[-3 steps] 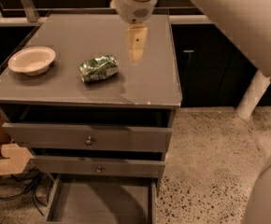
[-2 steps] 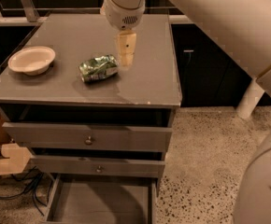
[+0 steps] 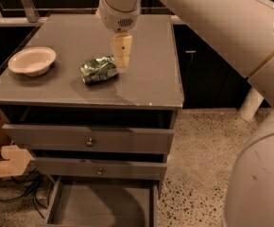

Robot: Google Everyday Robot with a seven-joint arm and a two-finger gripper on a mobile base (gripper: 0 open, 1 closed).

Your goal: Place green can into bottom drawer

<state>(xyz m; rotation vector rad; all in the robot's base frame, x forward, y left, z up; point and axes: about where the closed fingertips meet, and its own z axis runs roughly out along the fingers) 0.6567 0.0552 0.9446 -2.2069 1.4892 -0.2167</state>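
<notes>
The green can (image 3: 98, 69) lies on its side on the grey cabinet top (image 3: 146, 79), dented and shiny with white patches. My gripper (image 3: 121, 60) hangs from the white arm just right of the can, its cream fingers (image 3: 122, 48) pointing down and close beside the can's right end. The bottom drawer (image 3: 101, 205) is pulled out at the foot of the cabinet, showing a plain grey floor and thin side walls.
A cream bowl (image 3: 32, 60) sits at the left of the cabinet top. Two knob-fronted grey drawers (image 3: 89, 141) are below the top. My large white arm (image 3: 231, 27) fills the upper right. A wooden box (image 3: 0, 150) and cables stand at the left on the speckled floor.
My gripper has moved left and down across the cabinet top, from right of the can to right beside it. The can and bowl have not moved.
</notes>
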